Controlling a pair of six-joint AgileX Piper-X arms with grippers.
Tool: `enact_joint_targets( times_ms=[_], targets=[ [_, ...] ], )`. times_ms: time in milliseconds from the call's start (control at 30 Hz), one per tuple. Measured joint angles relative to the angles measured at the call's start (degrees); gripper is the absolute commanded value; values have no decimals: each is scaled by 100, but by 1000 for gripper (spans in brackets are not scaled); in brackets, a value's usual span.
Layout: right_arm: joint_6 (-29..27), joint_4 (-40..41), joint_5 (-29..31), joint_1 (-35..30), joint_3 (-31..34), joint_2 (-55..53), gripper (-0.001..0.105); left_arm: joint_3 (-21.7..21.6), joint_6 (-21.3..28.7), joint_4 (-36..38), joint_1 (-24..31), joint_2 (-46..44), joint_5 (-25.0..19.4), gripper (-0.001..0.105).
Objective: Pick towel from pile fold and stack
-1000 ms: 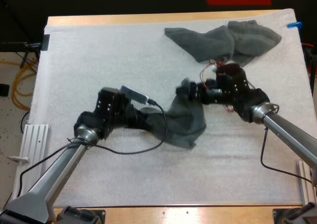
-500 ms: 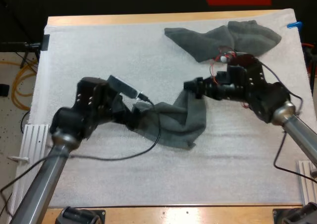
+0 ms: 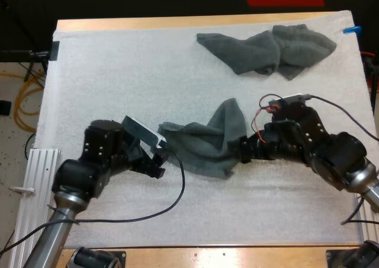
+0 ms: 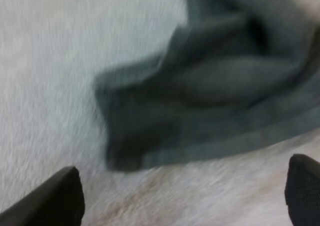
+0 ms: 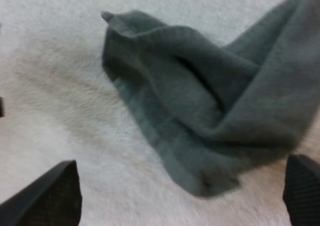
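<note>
At mid-mat, a crumpled dark grey-green towel point(image 3: 207, 142) lies between the two arms on the white mat point(image 3: 106, 72), untouched by either. The left gripper point(image 3: 157, 165) hovers high just beside the towel's left corner, and the left wrist view shows its two black fingers point(image 4: 57, 198) spread wide with only bare mat between them. The towel's hemmed edge runs just beyond the fingertips, clear of both.

The right gripper point(image 3: 242, 151) hovers above the towel's right side, close to its near corner. Its fingers point(image 5: 50, 193) likewise stand well apart and hold nothing. In the right wrist view, the towel's banded hem runs down from a raised far corner to a near corner on the mat ahead of the gap. One flap of the towel rises toward the far side, folded over the rest, and its near edge lies flat.

A second towel point(image 3: 266, 50) lies bunched near the mat's far right corner, well apart from the first, with a strip of bare mat between them. Open mat stretches along the whole left half and the near side. The wooden table point(image 3: 177, 22) shows as a narrow band past the mat's far edge.
</note>
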Motion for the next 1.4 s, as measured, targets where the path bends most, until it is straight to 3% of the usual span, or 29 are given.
enact_joint_targets(
  times_ms=[100,200,533,633,800,900,1133,1267,1333,1400],
  targets=[
    [44,221,174,3,45,-160,79,324,0,-461,0,341,-365,78],
    [134,417,403,3,106,-307,79,341,0,-710,0,919,-578,78],
    [261,712,517,3,301,-534,79,134,0,-1372,0,2876,-699,77],
    [261,747,517,3,301,-535,79,-64,0,-1415,0,3207,-743,68],
    [261,747,523,3,301,-535,79,-271,0,-1482,0,3369,-743,38],
    [261,760,536,3,301,-535,79,-270,0,-1411,0,3369,-743,29],
    [261,783,536,3,301,-535,79,-270,0,-1312,0,3369,-743,32],
    [261,783,536,3,301,-535,79,-270,0,-1327,0,3389,-743,45],
    [261,783,536,3,301,-535,79,-270,0,-1334,0,3462,-743,45],
    [261,783,536,3,301,-535,79,-280,0,-1337,0,3566,-743,37]
  ],
)
